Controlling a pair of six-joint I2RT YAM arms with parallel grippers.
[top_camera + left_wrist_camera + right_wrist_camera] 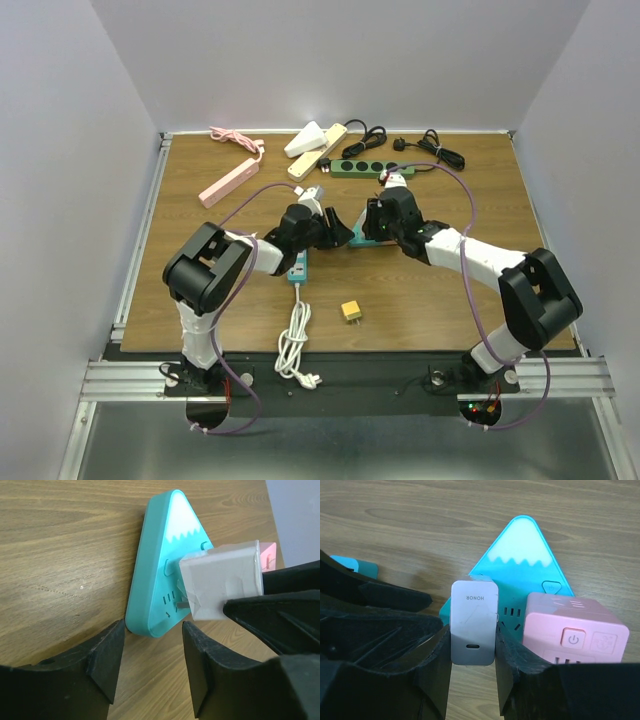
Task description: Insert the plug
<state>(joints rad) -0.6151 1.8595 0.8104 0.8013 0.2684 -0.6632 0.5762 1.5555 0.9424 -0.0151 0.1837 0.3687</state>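
A teal triangular power strip (155,570) lies flat on the wooden table, also seen in the right wrist view (525,545) and the top view (360,241). My right gripper (472,655) is shut on a white HONOR charger (473,622) and holds it against the strip's sockets. In the left wrist view the charger (222,580) has its metal prongs partly showing at the socket face. A pink cube adapter (570,630) sits on the strip beside the charger. My left gripper (152,665) is open and empty, its tips just short of the strip's near corner.
A small yellow plug (351,311) and a coiled white cable (294,345) lie near the front. A blue strip (298,265) lies under my left arm. Pink (229,182), cream (315,145) and green (360,168) strips and black cables (430,150) lie at the back.
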